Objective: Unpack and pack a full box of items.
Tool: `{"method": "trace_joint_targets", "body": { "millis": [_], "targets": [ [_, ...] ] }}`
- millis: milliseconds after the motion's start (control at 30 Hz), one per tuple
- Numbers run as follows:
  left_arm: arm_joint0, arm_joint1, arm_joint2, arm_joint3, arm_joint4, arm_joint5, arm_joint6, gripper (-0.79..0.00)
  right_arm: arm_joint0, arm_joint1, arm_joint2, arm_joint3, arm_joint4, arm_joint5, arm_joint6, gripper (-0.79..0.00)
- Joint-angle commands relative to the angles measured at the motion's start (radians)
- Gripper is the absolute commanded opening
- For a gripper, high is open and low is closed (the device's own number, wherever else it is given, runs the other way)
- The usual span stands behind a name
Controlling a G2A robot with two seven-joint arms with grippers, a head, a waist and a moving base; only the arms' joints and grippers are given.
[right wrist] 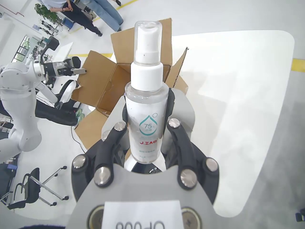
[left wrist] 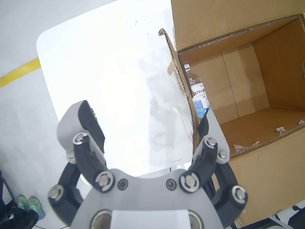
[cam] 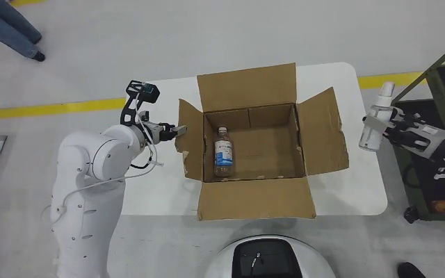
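Counts: 1 white table (cam: pixel 361 187) w/ rounded corners; 1 cardboard box (cam: pixel 268 149) at approx. its centre, all 4 flaps folded outward; 2 arms, each w/ 1 claw; 2 bottles. Left arm: folded close at the table's left side, wrist pointing toward the box. Left claw (left wrist: pixel 146 113) hangs over bare tabletop w/ its fingers spread wide and nothing between them. One fingertip (left wrist: pixel 213 129) is right at the edge of the box's left flap (touching or not: can't tell). Right arm: extends from the right, beyond the table's right edge. Right claw (right wrist: pixel 147 106) is closed round the body of the spray bottle (cam: pixel 373 118), 1 finger on each side of the label. Spray bottle: clear body, white pump neck under a clear cap, cap end pointing away from the robot. It is at the table's right edge, near the box's right flap but outside the box. Clear bottle (cam: pixel 222 151): white cap, blue-and-white label, lying on its side on the box floor along the left wall, cap toward the far wall. Rel. to claws: it lies just across the box wall from the left claw, and well apart from the right claw, w/ the box's width between them.
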Motion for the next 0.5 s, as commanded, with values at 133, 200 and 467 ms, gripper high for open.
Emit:
{"method": "trace_joint_targets", "body": {
  "millis": [133,200,467],
  "targets": [
    [0.000,0.000,0.000,0.000,0.000,0.000,0.000,0.000,-0.004,0.000,-0.007,-0.011,0.000,-0.013,-0.010,-0.785],
    [0.000,0.000,0.000,0.000,0.000,0.000,0.000,0.000,0.000,0.002,-0.022,-0.030,-0.017,-0.032,-0.028,-0.785],
    [0.000,0.000,0.000,0.000,0.000,0.000,0.000,0.000,0.162,0.011,-0.243,-0.060,-0.081,0.024,-0.040,-0.785]
  ]
}}
